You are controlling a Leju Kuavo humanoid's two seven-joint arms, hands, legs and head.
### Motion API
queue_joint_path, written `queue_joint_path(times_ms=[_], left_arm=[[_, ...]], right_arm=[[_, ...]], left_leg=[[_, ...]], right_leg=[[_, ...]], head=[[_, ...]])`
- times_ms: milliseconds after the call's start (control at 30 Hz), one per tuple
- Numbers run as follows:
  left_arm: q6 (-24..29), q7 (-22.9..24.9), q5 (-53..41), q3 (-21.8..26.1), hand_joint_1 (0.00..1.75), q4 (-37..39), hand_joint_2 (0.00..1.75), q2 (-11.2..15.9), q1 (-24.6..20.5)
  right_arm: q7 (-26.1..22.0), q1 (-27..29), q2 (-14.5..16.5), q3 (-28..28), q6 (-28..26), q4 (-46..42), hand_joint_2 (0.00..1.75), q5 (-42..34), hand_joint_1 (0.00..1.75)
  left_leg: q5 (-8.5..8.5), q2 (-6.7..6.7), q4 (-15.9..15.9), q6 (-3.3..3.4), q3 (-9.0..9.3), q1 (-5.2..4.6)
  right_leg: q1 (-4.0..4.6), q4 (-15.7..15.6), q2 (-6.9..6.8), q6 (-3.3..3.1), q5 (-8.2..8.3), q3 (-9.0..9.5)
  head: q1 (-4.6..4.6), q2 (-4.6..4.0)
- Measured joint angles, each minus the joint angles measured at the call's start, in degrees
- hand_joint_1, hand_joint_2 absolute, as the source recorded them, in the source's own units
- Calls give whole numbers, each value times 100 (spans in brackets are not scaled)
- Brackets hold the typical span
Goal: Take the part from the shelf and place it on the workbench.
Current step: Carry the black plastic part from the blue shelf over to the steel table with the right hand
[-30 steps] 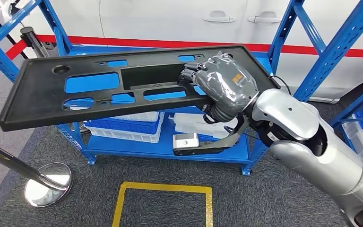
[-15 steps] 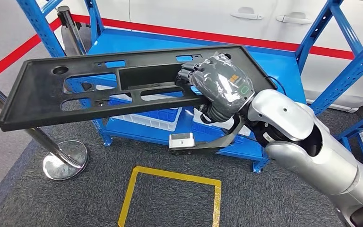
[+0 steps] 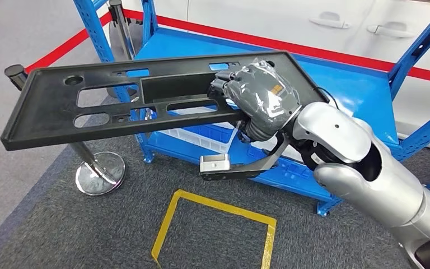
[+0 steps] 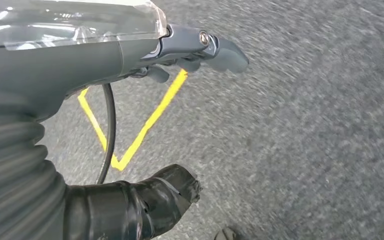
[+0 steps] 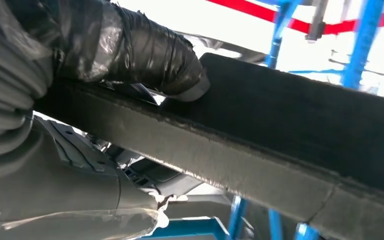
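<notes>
The part [image 3: 89,106] is a long black flat panel with several cut-outs. It hangs level in the air in front of the blue shelf [image 3: 347,84], and my right hand [image 3: 260,101] grips it near its right end through a cut-out. In the right wrist view the thumb [image 5: 145,55] presses on the panel's dark edge [image 5: 290,130]. My left hand [image 4: 130,55] hangs over the grey carpet, fingers stretched out and holding nothing.
A chrome stanchion [image 3: 98,174] with a round base stands on the carpet under the panel's left half. A yellow square outline [image 3: 218,207] is marked on the floor in front. White bins [image 3: 196,137] sit on the shelf's lower level. Red tape [image 3: 291,42] runs behind.
The whole picture has shifted: the shelf and stanchion now sit further right, so the camera has turned. The right hand still holds the panel the same way.
</notes>
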Motion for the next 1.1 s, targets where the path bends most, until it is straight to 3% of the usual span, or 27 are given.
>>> queue_joint_path(times_ms=[67, 133, 167, 200, 267, 333, 433, 467, 533, 600, 633, 700, 767, 833, 900, 933, 967, 1000, 1033, 1100], left_arm=[[4, 9, 0, 0, 0, -16, 175, 9, -1], [4, 16, -1, 0, 0, -24, 175, 19, 0], [3, 20, -1, 0, 0, -27, 175, 21, 5], [1, 23, -1, 0, 0, -29, 175, 21, 12], [-2, 28, -2, -1, 0, -30, 175, 15, 21], [-1, 32, -3, -1, 0, -48, 175, 10, 18], [3, 37, -5, 0, 0, -73, 175, 9, 24], [4, 37, -5, 0, 0, -75, 175, 10, 27], [6, 37, -5, 0, 0, -78, 175, 12, 26], [6, 37, -5, 0, 0, -79, 175, 12, 20], [6, 37, -5, 0, 0, -79, 175, 12, 19], [6, 40, -5, 0, 0, -78, 175, 13, 21], [6, 43, -5, 0, 0, -78, 175, 12, 22], [6, 44, -5, 0, 0, -79, 175, -7, 15], [7, 45, -5, 0, 0, -82, 175, -20, 18], [7, 45, -5, 1, 0, -84, 175, -14, 25], [8, 45, -5, 1, 0, -86, 175, -15, 34], [8, 45, -5, 1, 0, -87, 175, -17, 37], [8, 45, -5, 1, 0, -89, 175, -18, 36], [8, 45, -5, 0, 0, -91, 175, -16, 24]], right_arm=[[-3, -23, 23, 16, 13, 4, 175, -2, 175], [-4, -26, 26, 54, 31, 13, 175, -4, 175], [-4, -21, 27, 75, 39, 17, 175, -4, 175], [-5, -18, 27, 90, 43, 20, 175, -5, 175], [-8, -20, 29, 102, 45, 21, 175, -9, 175], [-10, -27, 33, 106, 47, 23, 175, -17, 175], [-26, -31, 38, 121, 53, 28, 175, -40, 175], [-32, -32, 39, 126, 57, 32, 175, -51, 175], [-36, -35, 38, 130, 64, 44, 175, -73, 175], [-43, -28, 35, 132, 68, 63, 175, -92, 175], [-49, -19, 34, 138, 70, 74, 175, -99, 175], [-59, -1, 34, 155, 75, 96, 175, -101, 175], [-62, -3, 34, 165, 78, 108, 175, -101, 175], [-61, -20, 34, 165, 79, 113, 175, -100, 175], [-61, -34, 34, 166, 79, 115, 175, -99, 175], [-61, -38, 34, 166, 79, 116, 175, -99, 175], [-61, -38, 36, 167, 79, 119, 175, -98, 175], [-60, -40, 40, 168, 79, 121, 175, -98, 175], [-60, -46, 44, 168, 79, 123, 175, -98, 175], [-60, -49, 50, 173, 80, 129, 175, -98, 175]], left_leg=[[-292, 238, 607, -74, -317, 16], [-415, 327, 1126, -172, -617, 97], [-337, 356, 1136, -226, -644, 143], [-170, 391, 936, -280, -559, 189], [140, 528, 270, -373, -240, 249], [222, 598, -55, -326, -97, 236], [228, 491, -22, -134, -157, 193], [246, 454, -31, -89, -166, 196], [295, 382, -59, -6, -191, 202], [329, 302, -62, 46, -233, 174], [343, 250, -61, 66, -254, 155], [370, 120, -58, 88, -284, 118], [398, -26, -55, 79, -293, 103], [439, -155, -49, 37, -324, 104], [490, -265, -61, -34, -373, 130], [523, -335, -87, -81, -389, 140], [537, -325, -93, -111, -403, 141], [497, -230, -44, -133, -435, 131], [385, -73, 110, -148, -507, 117], [-1, 261, 752, -168, -778, 114]], right_leg=[[-42, -111, -133, 27, 8, 79], [-78, -61, -264, 79, -29, 72], [-103, -16, -328, 117, -61, 61], [-132, 46, -386, 161, -100, 47], [-174, 202, -491, 266, -201, 10], [-164, 340, -562, 371, -283, -36], [-156, 367, -643, 472, -299, -50], [-172, 389, -613, 495, -335, -56], [-201, 746, -394, 515, -622, -200], [-200, 1477, -169, 503, -1042, -509], [-193, 1813, -130, 490, -1175, -654], [-172, 1977, -98, 438, -1141, -701], [-137, 1337, 21, 346, -777, -353], [-108, 650, 282, 260, -520, -22], [-79, 431, 372, 238, -481, 49], [-69, 401, 299, 240, -451, 51], [-78, 353, 221, 234, -415, 67], [-91, 297, 142, 216, -373, 88], [-104, 243, 57, 200, -332, 104], [-100, 211, -106, 177, -298, 99]], head=[[-9, -1], [-10, -1], [-10, -1], [-10, -1], [-11, -1], [-8, -1], [-3, 0], [-2, 0], [0, 1], [0, 0], [-1, -1], [-2, -1], [-1, -1], [-2, -1], [-1, -1], [3, -1], [2, -1], [-3, -1], [-6, -1], [-15, -1]])
